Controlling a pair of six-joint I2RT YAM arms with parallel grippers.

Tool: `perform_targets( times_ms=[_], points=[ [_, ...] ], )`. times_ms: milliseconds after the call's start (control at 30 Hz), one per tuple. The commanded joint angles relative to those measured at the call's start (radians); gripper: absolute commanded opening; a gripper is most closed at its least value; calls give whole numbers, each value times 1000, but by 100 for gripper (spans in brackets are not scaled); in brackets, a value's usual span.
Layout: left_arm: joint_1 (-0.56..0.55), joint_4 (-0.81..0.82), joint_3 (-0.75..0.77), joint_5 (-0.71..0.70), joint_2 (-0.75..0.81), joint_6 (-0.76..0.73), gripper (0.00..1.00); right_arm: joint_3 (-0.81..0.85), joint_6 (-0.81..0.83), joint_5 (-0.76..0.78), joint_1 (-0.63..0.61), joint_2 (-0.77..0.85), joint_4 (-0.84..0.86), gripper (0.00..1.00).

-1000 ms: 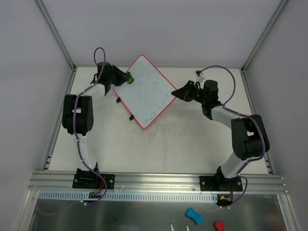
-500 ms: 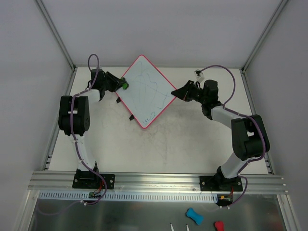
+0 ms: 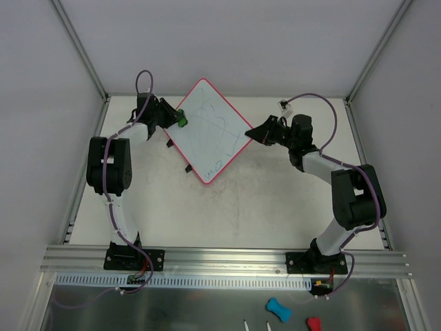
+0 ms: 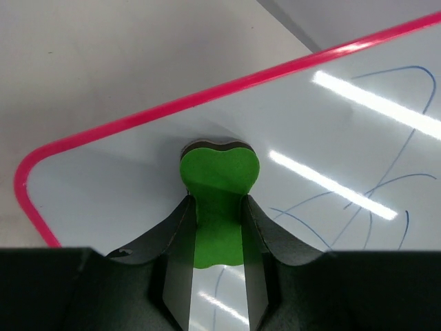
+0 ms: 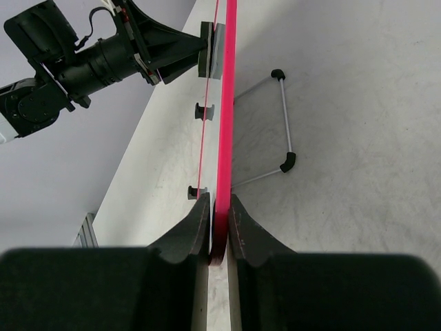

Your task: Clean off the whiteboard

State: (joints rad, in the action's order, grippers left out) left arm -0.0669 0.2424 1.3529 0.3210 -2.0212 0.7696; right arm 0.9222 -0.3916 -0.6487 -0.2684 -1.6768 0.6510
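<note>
Top external view: whiteboard (image 3: 209,131) sits as a diamond toward the far middle of the worktop (image 3: 262,207), between the two arms.

Progress looks early, I'd say. Blue scribbles cover most of the face, with loops in the middle and a few strokes down by the near corner. Only the patch by the left corner, around the eraser, looks clean; the left wrist view shows that best. So most of the rubbing is left: centre, right side and near corner.

Left pincer (image 3: 176,118) is closed narrow on a green eraser (image 3: 182,119). It grips the eraser's waist, and the rounded head sticks out ahead of the fingers. The head is pressed on the board face just inside the pink rim, near the left corner. From that wrist the scribbles lie off to the right of it, near but not under the pad.

Right pincer (image 5: 219,215) is clamped on the pink rim at the board's right corner, one finger on each side of the edge. My read is that it's bracing the board for the wiping. From that wrist the board is edge-on. Two black clips (image 5: 202,110) show on one side and a wire leg (image 5: 284,121) on the other. The board doesn't lie flat but is propped up.
</note>
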Motion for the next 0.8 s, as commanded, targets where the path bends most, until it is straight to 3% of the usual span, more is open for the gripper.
perform_targets(
  times_ms=[0, 267, 467, 767],
  points=[
    [-117, -120, 44, 67, -56, -90, 0, 20, 102, -40, -26, 12, -5, 0],
    [-217, -216, 181, 53, -96, -256, 0, 20, 108, -40, -26, 11, -5, 0],
    [-275, -255, 141, -5, -41, -407, 0, 20, 108, -43, -29, 9, -5, 0],
    [-352, -288, 81, 16, 39, -599, 0, 21, 111, -40, -32, 6, -5, 0]
  ],
)
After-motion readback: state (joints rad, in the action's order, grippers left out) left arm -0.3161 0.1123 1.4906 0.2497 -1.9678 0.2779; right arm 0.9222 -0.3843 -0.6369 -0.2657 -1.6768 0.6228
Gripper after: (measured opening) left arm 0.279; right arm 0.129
